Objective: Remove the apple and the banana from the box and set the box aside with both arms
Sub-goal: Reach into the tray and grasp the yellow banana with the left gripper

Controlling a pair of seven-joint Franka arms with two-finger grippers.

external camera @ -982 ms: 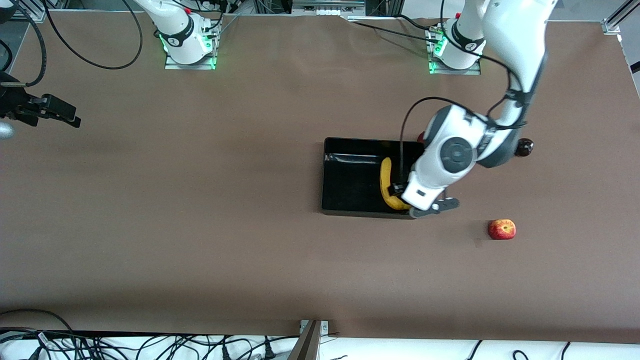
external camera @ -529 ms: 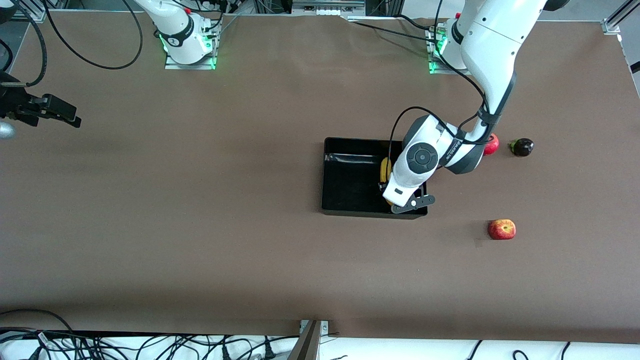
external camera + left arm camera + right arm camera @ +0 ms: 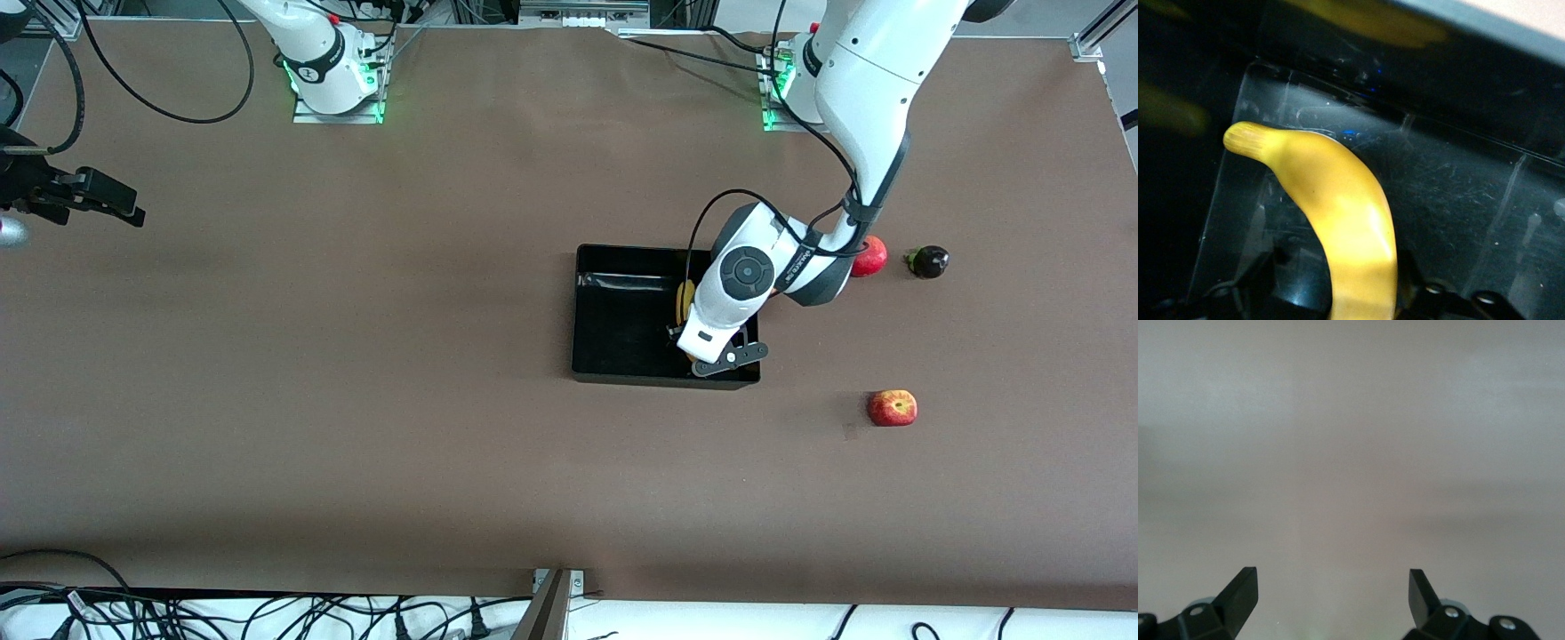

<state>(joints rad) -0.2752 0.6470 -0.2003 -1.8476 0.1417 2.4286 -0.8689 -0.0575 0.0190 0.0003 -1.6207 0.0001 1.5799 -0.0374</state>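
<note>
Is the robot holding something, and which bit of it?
The left gripper, down in the shallow black plastic tray, has the long curved yellow banana between its fingers, partway along; a firm grip cannot be told. The right gripper holds nothing.

The white jointed left arm (image 3: 858,98) has a dark grey round cap and thin black cables. Green lights glow at both bases, top of the frame.

Place: a robotics lab
Evidence: two white jointed robot arms (image 3: 853,107) bolted to a brown-covered table (image 3: 356,400); green-lit bases; tangled black cables (image 3: 267,613); aluminium framing along the edges.
</note>
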